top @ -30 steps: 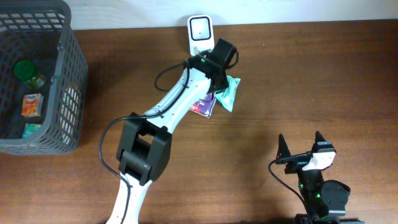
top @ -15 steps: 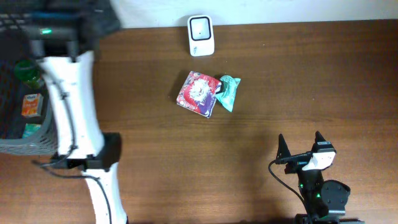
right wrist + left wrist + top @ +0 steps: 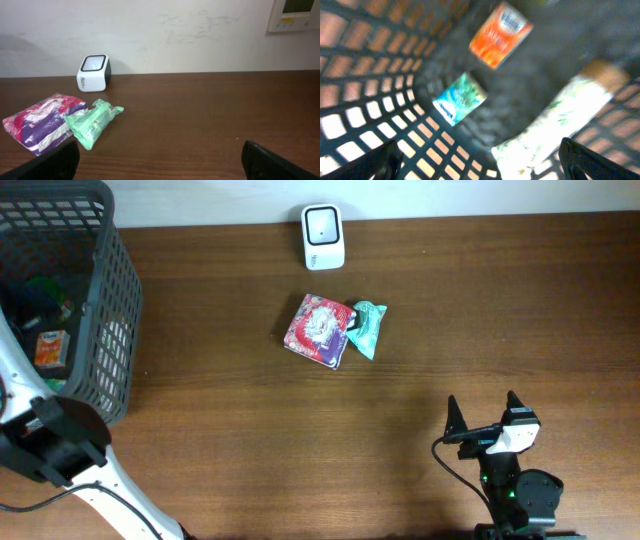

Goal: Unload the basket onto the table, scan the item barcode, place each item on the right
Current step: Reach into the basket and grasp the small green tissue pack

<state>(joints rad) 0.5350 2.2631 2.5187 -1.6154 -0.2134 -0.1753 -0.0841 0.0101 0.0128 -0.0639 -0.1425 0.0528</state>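
The brown tabletop [image 3: 450,300] is the biggest thing, and most of it is bare wood, with lots of open room in the middle and along the right edge. A grey basket [image 3: 110,330] with tall mesh walls sits at the far left corner. The white left arm [image 3: 60,445] comes up from the near left corner and goes over the basket rim. The left gripper [image 3: 482,162] hangs inside the basket, its fingers spread wide and holding nothing. The right gripper [image 3: 482,402] waits by the near edge on the right side, fingers wide too, holding nothing, with clear wood all around it. A red and purple packet [image 3: 318,330] lies flat near the middle of the far edge, and a green packet [image 3: 368,328] touches its right side. The white scanner [image 3: 323,237] stands right at the far edge, just behind them. On the basket floor lie a long white pack [image 3: 555,125], an orange box [image 3: 500,34] and a small blue pack [image 3: 460,97], all a bit apart.
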